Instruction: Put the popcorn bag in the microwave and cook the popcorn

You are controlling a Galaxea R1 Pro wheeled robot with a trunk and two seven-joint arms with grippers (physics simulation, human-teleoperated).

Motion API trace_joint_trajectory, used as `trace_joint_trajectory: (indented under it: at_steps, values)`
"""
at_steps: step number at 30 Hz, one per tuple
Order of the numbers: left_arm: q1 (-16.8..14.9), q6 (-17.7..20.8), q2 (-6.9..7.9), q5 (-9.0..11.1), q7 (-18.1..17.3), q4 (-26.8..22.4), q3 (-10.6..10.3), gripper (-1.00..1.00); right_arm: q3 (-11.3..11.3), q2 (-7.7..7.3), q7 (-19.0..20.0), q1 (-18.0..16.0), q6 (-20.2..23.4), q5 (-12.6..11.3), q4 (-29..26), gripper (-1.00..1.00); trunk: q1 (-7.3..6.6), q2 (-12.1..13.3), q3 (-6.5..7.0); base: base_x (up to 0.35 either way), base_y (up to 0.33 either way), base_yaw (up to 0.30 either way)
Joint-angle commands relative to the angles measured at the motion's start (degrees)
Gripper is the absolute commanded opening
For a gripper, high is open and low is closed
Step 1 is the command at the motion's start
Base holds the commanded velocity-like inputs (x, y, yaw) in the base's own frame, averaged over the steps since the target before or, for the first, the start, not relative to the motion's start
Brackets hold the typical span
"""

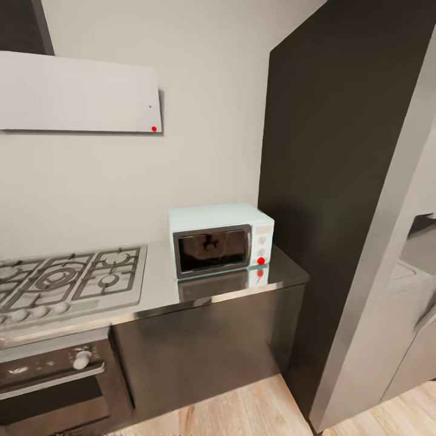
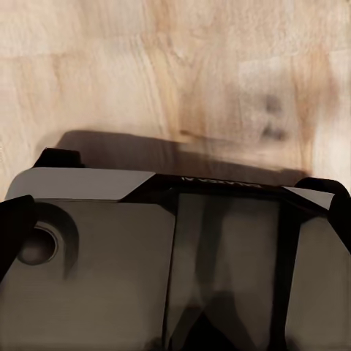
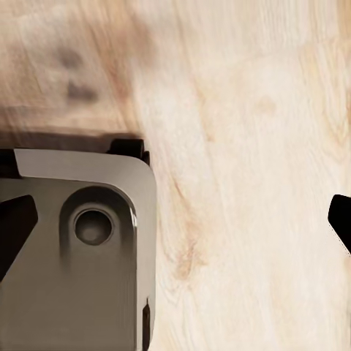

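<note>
The pale mint-blue microwave [image 1: 220, 239] stands on the grey countertop [image 1: 286, 270] against the wall, its dark glass door shut and a red knob at the lower right of its panel. The popcorn bag and the popcorn are out of view. In the left wrist view my left gripper [image 2: 175, 219] hangs open over the robot's grey base [image 2: 95, 256] and the wood floor, dark fingertips [image 2: 13, 234] far apart. My right gripper [image 3: 175, 223] is open too, with nothing between its fingertips [image 3: 14, 227], above the light wood floor [image 3: 241, 183].
A steel gas hob [image 1: 66, 281] with grey grates lies left of the microwave, with a black-and-steel oven [image 1: 54, 378] beneath it. A white slab hood [image 1: 79, 94] hangs above. A tall dark cabinet [image 1: 339, 181] rises to the microwave's right. Wood floor [image 1: 242, 412] runs before the cabinets.
</note>
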Motion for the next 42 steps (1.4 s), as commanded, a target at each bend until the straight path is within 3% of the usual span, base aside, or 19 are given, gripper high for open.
trace_joint_trajectory:
  at_steps: [1, 28, 42]
  values:
    - [-0.1, -0.2, -0.06, 0.6, -0.1, 0.1, -0.5, 1.0, -0.5, -0.03, 0.1, -0.1, -0.2, 0.4, 0.2, 1.0, 0.0, -0.1, -0.07, 0.0, 0.0, 0.269]
    - [-0.1, -0.3, -0.24, 0.5, -0.1, 0.1, -0.6, 1.0, -0.4, 0.1, 0.1, -0.1, -0.3, 0.4, 0.2, 1.0, 0.0, -0.1, -0.58, 0.0, 0.0, 0.268]
    - [-0.1, -0.3, -0.24, 0.5, -0.1, 0.1, -0.6, 1.0, -0.4, 0.1, 0.1, -0.1, -0.5, 0.4, 0.1, 1.0, 0.0, -0.1, -0.63, 0.018, -0.011, 0.028]
